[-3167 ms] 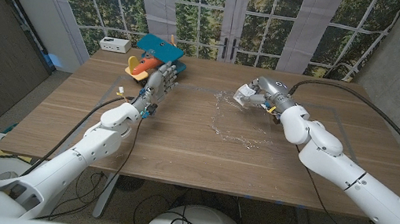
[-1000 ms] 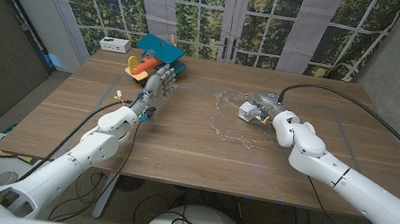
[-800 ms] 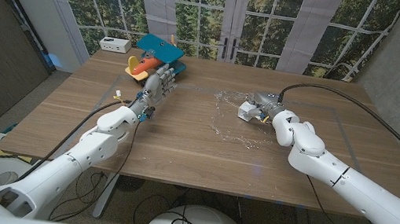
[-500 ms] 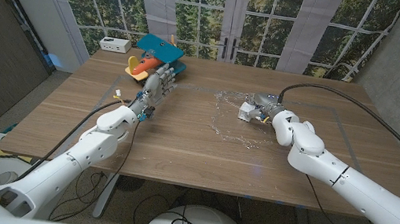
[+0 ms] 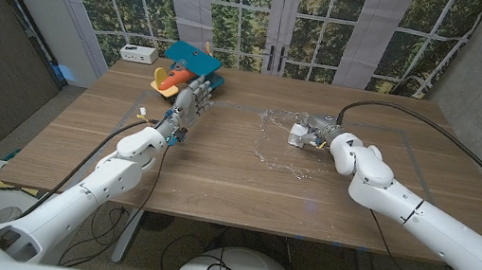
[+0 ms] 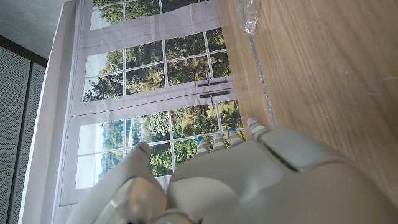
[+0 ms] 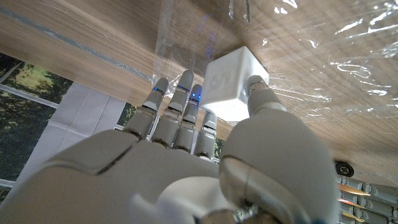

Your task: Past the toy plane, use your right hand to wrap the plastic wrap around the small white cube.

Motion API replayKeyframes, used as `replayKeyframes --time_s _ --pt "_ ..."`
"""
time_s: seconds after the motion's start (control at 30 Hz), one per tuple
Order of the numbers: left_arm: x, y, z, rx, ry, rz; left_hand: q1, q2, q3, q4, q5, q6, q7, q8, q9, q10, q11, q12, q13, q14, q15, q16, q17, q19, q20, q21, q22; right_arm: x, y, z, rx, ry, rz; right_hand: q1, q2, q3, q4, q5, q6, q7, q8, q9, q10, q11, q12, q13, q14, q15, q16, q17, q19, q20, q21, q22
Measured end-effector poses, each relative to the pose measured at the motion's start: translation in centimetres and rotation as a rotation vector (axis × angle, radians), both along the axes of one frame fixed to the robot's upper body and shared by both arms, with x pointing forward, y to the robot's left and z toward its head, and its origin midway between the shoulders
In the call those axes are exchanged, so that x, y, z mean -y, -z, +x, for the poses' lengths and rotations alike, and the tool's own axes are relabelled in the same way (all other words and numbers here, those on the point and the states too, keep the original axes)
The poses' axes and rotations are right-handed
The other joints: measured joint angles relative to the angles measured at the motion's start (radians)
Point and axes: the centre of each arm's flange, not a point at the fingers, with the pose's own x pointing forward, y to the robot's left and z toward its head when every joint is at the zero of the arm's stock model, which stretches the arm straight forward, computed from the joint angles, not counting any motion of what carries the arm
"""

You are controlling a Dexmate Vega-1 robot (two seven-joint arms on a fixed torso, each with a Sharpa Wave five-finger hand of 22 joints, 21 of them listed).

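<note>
Reaching onto the plastic wrap (image 5: 282, 146), the right hand (image 5: 321, 130) pinches the small white cube (image 7: 231, 86) between thumb and fingers, seemingly to steady it for wrapping. The cube sits near the middle of the wrap. The left hand (image 5: 189, 103), beside the toy plane (image 5: 186, 67), looks empty.

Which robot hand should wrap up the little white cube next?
The right hand: its fingers already touch the white cube on the plastic wrap. The left hand sits far off by the toy plane.
</note>
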Motion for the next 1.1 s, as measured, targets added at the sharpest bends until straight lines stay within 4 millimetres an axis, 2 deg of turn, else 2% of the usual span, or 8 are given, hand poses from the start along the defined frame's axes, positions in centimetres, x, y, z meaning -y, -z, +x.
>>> replayKeyframes --time_s 0.13,0.17,0.27,0.47,0.6,0.73,0.93,1.1 --pt "0.0 0.0 0.0 0.000 0.000 -0.001 0.000 0.000 0.000 0.000 0.000 0.000 0.000 0.000 0.000 0.000 0.000 0.000 0.000 0.000 0.000 0.000 0.000 0.000 0.000 0.000 0.000 0.1 0.1 0.0 -0.018 0.002 0.004 -0.057 -0.027 -0.033 0.017 0.006 -0.090 0.007 -0.006 0.000 0.001 0.001 -0.015 -0.009 -0.037 0.003 -0.009 0.005 -0.016 0.005 -0.006 0.000" --pt "0.1 0.0 0.0 0.000 0.001 -0.001 0.000 0.000 0.000 0.000 0.000 0.000 0.000 0.000 0.000 0.000 0.000 0.000 0.000 0.000 0.000 0.000 0.000 0.000 0.000 0.000 0.000 0.3 -0.2 -0.1 -0.017 0.002 0.007 -0.068 -0.031 -0.039 0.021 0.010 -0.110 0.009 -0.008 0.000 -0.007 0.009 -0.026 -0.012 -0.041 0.005 -0.009 0.007 -0.018 0.007 -0.006 0.000" --pt "0.1 0.0 0.0 0.001 0.001 -0.002 0.000 0.000 0.000 0.000 0.000 0.000 0.000 0.000 0.000 0.000 0.000 0.000 0.000 0.000 0.000 0.000 0.000 0.000 0.000 0.000 0.000 0.5 -0.6 -0.2 -0.022 0.000 0.023 -0.094 -0.049 -0.057 0.025 0.025 -0.150 0.013 0.001 0.000 -0.110 0.020 -0.082 -0.023 -0.056 0.005 -0.013 0.007 -0.023 0.012 -0.006 0.000" --pt "0.1 -0.1 0.2 0.000 0.001 -0.002 0.000 0.000 0.000 0.000 0.000 0.000 0.000 0.000 0.000 0.000 0.000 0.000 0.000 0.000 0.000 0.000 0.000 0.000 0.000 0.000 0.000 0.5 -0.5 -0.2 -0.041 -0.023 0.060 -0.133 -0.075 -0.085 0.036 0.032 -0.162 0.017 0.004 0.000 -0.136 0.025 -0.102 -0.028 -0.080 0.005 -0.017 0.011 -0.036 0.014 -0.014 0.005" --pt "0.2 -0.1 0.3 -0.001 0.004 0.001 0.000 0.000 0.000 0.000 0.000 0.000 0.000 0.000 0.000 0.000 0.000 0.000 0.000 0.000 0.000 0.000 0.000 0.000 0.000 0.000 0.000 0.9 -1.3 -0.5 -0.027 -0.054 0.119 -0.157 -0.062 -0.097 0.046 0.036 -0.153 0.025 0.018 0.000 -0.136 0.025 -0.105 -0.026 -0.082 0.003 -0.017 0.016 -0.036 0.014 -0.014 0.005" --pt "0.2 -0.1 0.5 -0.002 0.005 0.001 0.000 0.000 0.000 0.000 0.000 0.000 0.000 0.000 0.000 0.000 0.000 0.000 0.000 0.000 0.000 0.000 0.000 0.000 0.000 0.000 0.000 1.1 -1.8 -0.6 -0.010 -0.081 0.178 -0.146 -0.031 -0.089 0.046 0.050 -0.100 0.032 0.034 0.000 -0.135 0.025 -0.110 -0.025 -0.075 0.010 -0.005 0.024 -0.035 0.013 -0.013 0.005" --pt "0.1 0.0 0.7 -0.006 0.005 -0.001 0.000 0.000 0.000 0.000 0.000 0.000 0.000 0.000 0.000 0.000 0.000 0.000 0.000 0.000 0.000 0.000 0.000 0.000 0.000 0.000 0.000 1.6 -2.5 -0.6 0.027 -0.107 0.284 -0.088 0.027 -0.057 0.016 0.058 -0.072 0.039 0.042 0.000 -0.106 0.032 -0.109 -0.022 -0.074 0.011 0.006 0.030 -0.024 0.003 -0.007 0.005" --pt "0.1 0.1 0.8 -0.008 0.007 -0.004 0.000 0.000 0.000 0.000 0.000 0.000 0.000 0.000 0.000 0.000 0.000 0.000 0.000 0.000 0.000 0.000 0.000 0.000 0.000 0.000 0.000 1.9 -2.9 -0.3 0.068 -0.101 0.336 -0.030 0.059 -0.035 -0.012 0.058 -0.029 0.029 0.052 0.000 -0.069 0.020 -0.104 -0.021 -0.074 0.011 0.014 0.036 -0.008 -0.014 0.002 0.005"
